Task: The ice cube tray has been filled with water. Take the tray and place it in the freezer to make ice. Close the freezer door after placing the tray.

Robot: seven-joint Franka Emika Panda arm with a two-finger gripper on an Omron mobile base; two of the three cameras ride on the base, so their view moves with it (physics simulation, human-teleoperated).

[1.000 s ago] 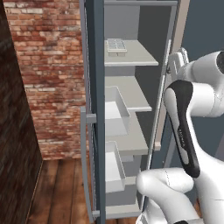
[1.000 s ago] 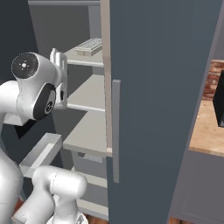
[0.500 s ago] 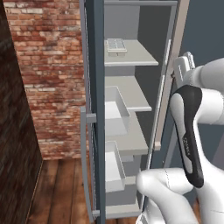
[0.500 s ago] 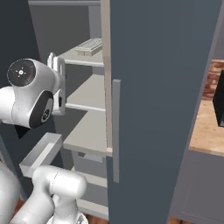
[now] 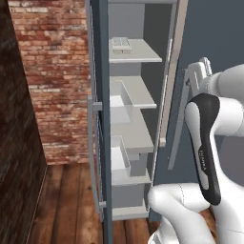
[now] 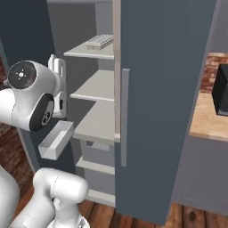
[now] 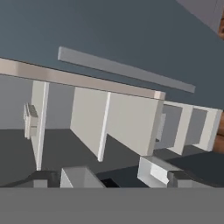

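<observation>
Well apart: ice cube tray (image 7: 30, 120) shelved, fingers (image 7: 46, 177) spread

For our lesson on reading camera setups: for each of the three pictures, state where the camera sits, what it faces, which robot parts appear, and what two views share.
Left base view: behind the arm, left; faces the open freezer; white arm at right.
Right base view: behind, right; faces the shelves and the closed door's handle; arm at left.
Hand view: on the hand, rolled; faces the shelves; fingers at bottom.
Shared: the ice cube tray on the top shelf.

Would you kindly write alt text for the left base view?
A pale grey-white ice cube tray lies on the top white shelf of the open slate-blue freezer. The freezer door stands open at left; the white robot arm rises at right.
</observation>
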